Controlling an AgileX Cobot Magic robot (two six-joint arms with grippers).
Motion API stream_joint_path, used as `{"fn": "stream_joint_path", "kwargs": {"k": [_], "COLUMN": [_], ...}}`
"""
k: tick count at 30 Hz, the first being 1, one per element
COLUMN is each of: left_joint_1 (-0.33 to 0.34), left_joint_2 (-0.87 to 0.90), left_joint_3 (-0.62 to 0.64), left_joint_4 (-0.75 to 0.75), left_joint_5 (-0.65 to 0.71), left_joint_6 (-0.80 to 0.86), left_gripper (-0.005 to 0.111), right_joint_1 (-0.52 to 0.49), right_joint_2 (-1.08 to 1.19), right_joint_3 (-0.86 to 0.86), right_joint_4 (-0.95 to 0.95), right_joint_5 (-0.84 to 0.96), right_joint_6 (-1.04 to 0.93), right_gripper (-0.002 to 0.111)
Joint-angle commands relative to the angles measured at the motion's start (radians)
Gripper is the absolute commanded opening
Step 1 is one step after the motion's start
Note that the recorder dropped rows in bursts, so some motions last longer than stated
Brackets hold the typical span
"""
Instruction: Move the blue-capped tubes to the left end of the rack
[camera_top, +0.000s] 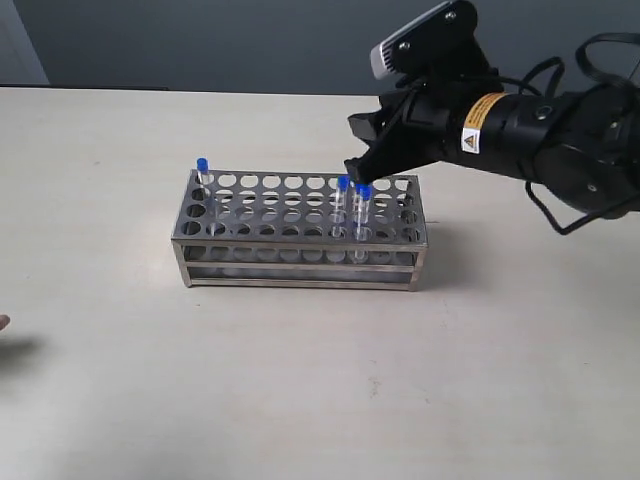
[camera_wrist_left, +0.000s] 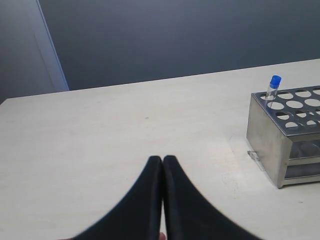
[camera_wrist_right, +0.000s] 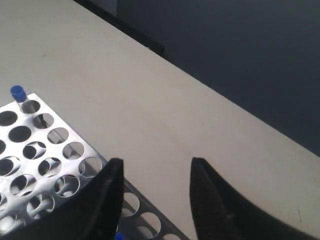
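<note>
Steel rack (camera_top: 300, 236) holds one blue-capped tube (camera_top: 202, 172) at its left end, two more tubes (camera_top: 343, 196) (camera_top: 364, 203) near the right. Right gripper (camera_wrist_right: 156, 167) partly open, empty, just above those two. Left gripper (camera_wrist_left: 163, 161) pinched closed on nothing, off the rack.

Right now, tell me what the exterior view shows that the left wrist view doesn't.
Only the exterior view: the whole rack, two blue-capped tubes near its right end, and the right claw at their caps. Only the left wrist view: the left claw up close, shut, over the table. Both: the rack's left end with one blue-capped tube in its corner hole.
</note>
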Motion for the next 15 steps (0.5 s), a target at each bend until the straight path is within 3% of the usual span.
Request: {"fn": "stream_joint_path", "kwargs": {"k": [1, 15], "left_joint_1": [-0.004, -0.004], "left_joint_2": [0.003, 0.003], "left_joint_3": [-0.005, -0.005], "left_joint_4": [-0.005, -0.005], "left_joint_5": [-0.012, -0.012], "left_joint_6": [-0.001, -0.001], "left_gripper": [0.001, 0.001], "right_joint_1": [-0.006, -0.006], "right_joint_2": [-0.017, 0.143], "right_joint_3": [0.061, 0.144], "right_joint_4": [0.027, 0.108], "right_joint_5": [-0.011, -0.264], "right_joint_6": [-0.026, -0.027], "right_gripper": [0.042, 0.042]}}
